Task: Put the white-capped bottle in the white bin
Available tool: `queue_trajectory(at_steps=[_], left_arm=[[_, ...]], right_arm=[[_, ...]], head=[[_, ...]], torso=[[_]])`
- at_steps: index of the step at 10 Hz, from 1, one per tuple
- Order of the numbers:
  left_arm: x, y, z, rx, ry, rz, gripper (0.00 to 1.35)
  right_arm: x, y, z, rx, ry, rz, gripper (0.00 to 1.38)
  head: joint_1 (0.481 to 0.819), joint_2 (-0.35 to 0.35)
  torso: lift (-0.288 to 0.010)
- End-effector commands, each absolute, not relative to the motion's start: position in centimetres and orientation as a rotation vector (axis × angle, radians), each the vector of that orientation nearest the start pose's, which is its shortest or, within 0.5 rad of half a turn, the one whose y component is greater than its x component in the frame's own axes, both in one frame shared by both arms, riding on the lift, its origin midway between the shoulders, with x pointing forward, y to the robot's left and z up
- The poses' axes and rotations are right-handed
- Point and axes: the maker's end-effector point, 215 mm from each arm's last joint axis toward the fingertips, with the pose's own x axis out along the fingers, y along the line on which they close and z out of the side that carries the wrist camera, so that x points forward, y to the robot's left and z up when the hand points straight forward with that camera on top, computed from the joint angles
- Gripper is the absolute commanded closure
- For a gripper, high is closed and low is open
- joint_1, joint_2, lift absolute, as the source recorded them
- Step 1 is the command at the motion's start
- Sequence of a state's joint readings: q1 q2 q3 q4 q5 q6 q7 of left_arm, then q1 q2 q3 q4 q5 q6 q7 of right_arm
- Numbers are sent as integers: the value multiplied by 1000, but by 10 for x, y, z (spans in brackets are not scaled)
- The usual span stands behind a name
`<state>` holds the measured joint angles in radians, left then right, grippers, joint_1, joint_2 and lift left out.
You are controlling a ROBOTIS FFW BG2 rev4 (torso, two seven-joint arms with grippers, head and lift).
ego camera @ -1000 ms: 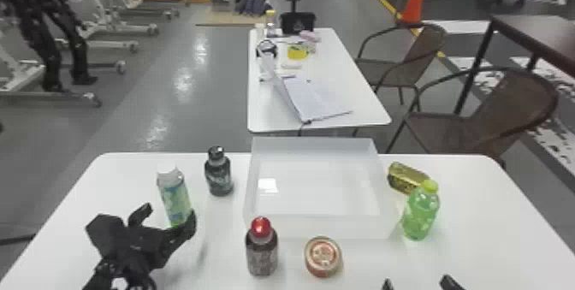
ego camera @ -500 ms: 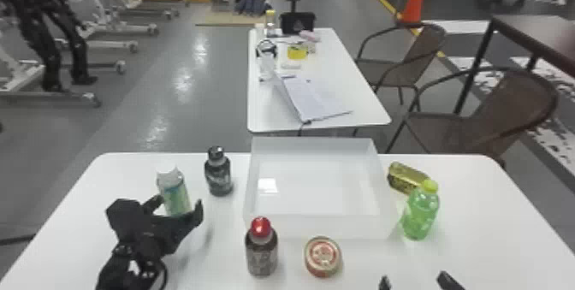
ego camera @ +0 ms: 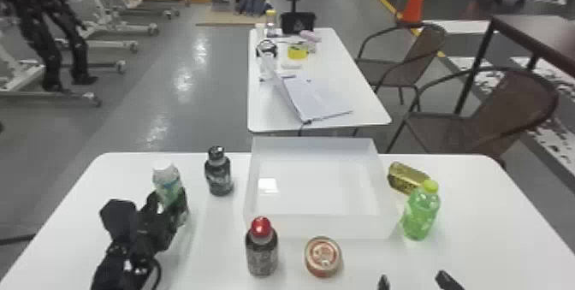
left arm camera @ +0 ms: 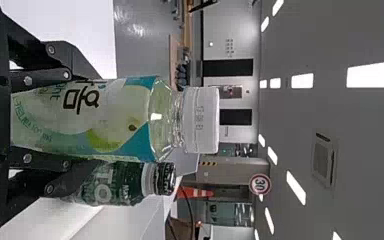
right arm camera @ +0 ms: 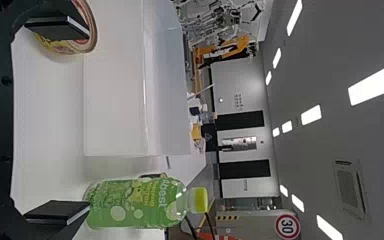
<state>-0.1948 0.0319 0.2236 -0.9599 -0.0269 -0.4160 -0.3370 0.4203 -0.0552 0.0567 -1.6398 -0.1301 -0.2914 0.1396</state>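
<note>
A gray floor point(ego camera: 192, 75) carries a rear table point(ego camera: 372, 111), two brown chairs point(ego camera: 509, 109) and an orange cone point(ego camera: 414, 4). In the foreground is a white table point(ego camera: 205, 246). The white bin point(ego camera: 321, 227) is located at its far edge, near the middle.

Left gripper point(ego camera: 168, 202): closed on the white-capped bottle point(ego camera: 167, 180), one finger against each side of the body. Bottle position: outside the bin, at the left part of the table, cap upward. Whether its base touches the table cannot be determined.

Right gripper point(ego camera: 415, 282): wide open and empty, fingers well apart, at the near edge of the head view.

Remaining items: the black-capped bottle point(ego camera: 219, 176) stands between the held bottle and the bin. The red-capped bottle point(ego camera: 262, 250) and the tin point(ego camera: 323, 257) are in front of the bin. The green bottle point(ego camera: 421, 212) stands upright just right of the bin; the gold can point(ego camera: 406, 177) lies on its side behind it.
</note>
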Motion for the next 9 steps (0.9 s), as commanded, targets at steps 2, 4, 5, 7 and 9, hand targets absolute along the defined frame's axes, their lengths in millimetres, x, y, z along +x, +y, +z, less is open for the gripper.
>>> queue_trajectory(at_steps=[2,4,5,7,9], left_arm=[[605,286,-409,30,-45,-122,993],[593,287,-348,136,-105,-73,993],[591,275,-318,145,-149,-87,993],[594,208,-272,163,-204,-225,993],[597,129,-259,232,-190,-440,993]], right_arm=[[437,-188,-433,100,60,173,93],[435,-188,-435,102,65,170,94],[435,-189,-435,104,65,170,94],[435,-189,-435,102,65,172,94],[436,-188,-436,102,65,173,94]], head=[[549,0],[549,0],[549,0],[549,0],[549,0]], torso=[[-100],[-100],[-100],[-100],[-100]])
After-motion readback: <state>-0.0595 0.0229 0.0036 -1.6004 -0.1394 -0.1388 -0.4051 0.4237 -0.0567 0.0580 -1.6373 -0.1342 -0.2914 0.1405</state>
